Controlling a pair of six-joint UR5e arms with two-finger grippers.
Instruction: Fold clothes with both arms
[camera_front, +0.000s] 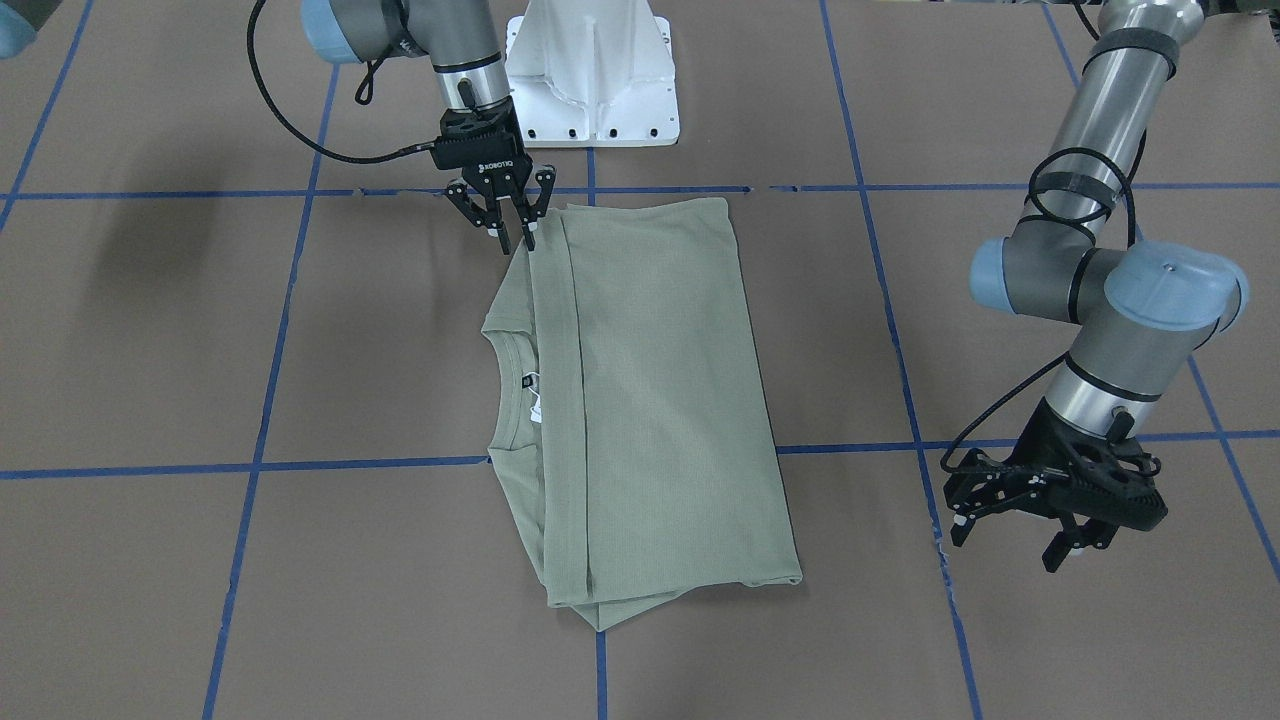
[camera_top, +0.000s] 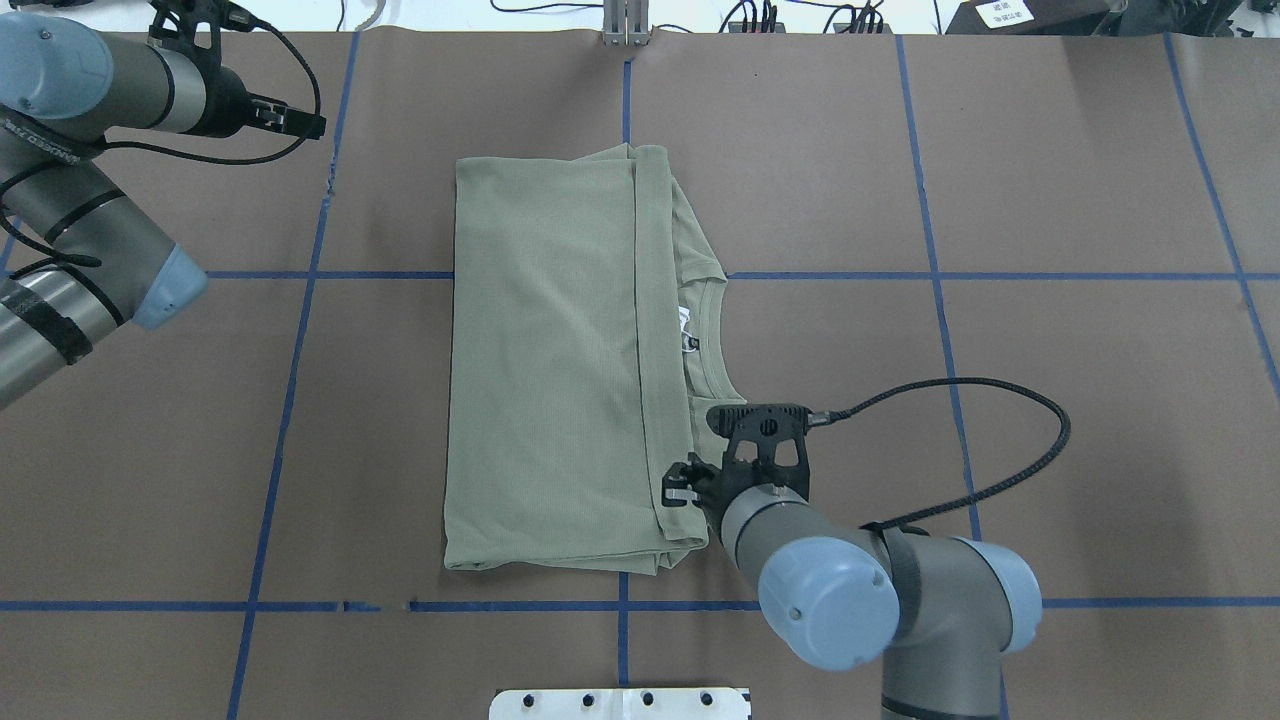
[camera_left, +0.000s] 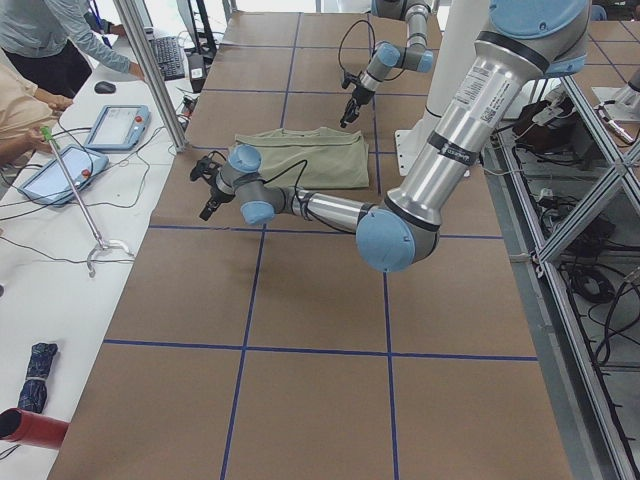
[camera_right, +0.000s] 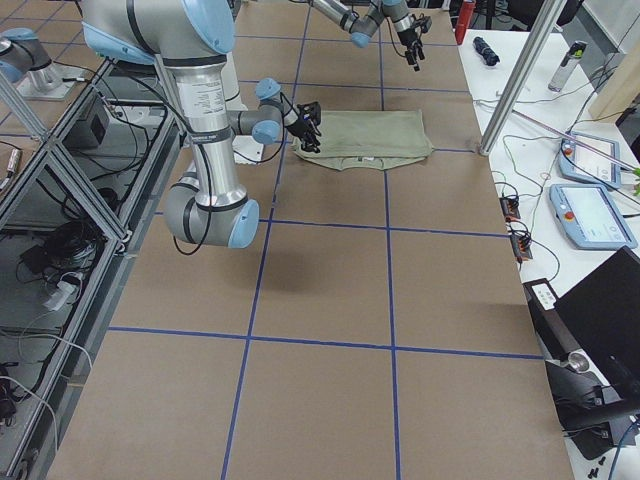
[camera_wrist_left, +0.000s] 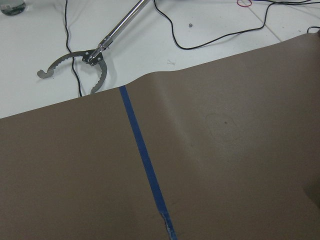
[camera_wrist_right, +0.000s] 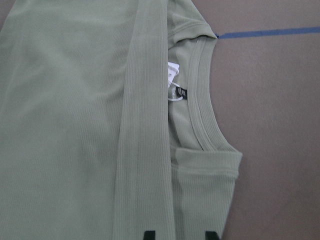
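- The right pincer (camera_front: 518, 243) hung at the upper left of centre in the front-facing view, pointing down at a slant. Its fingers were spread and it held nothing.
- One of its tips stood right at the top corner of the shirt (camera_front: 660, 400). I could not tell whether it touched the cloth.
- In the right wrist view the two black fingertips (camera_wrist_right: 149, 234) peeked in at the bottom edge, well apart. One was over the folded strip of cloth and the other over the shoulder beside it.
- The left pincer (camera_front: 1005, 548) sat at the lower right of the front-facing view, well apart from the shirt. Its fingers were spread and empty over bare table (camera_front: 200, 350).
- The left wrist view showed only brown table, one line of blue tape (camera_wrist_left: 145, 160), and a white surface past the edge. On that surface lay a metal grabber tool (camera_wrist_left: 95, 65) and some black cables.
- The sage-green shirt lay flat in the middle of the frame, folded into a long rectangle, with a narrow band of cloth running lengthwise down it.
- Its round neck (camera_wrist_right: 205, 100) opened toward the left side of the front-facing view, with the white tag (camera_wrist_right: 172, 80) showing just inside.
- The shirt sat across a crossing of the blue tape lines on the brown table.
- The white pedestal base (camera_front: 592, 80) stood at the top centre, near the shirt's upper edge.
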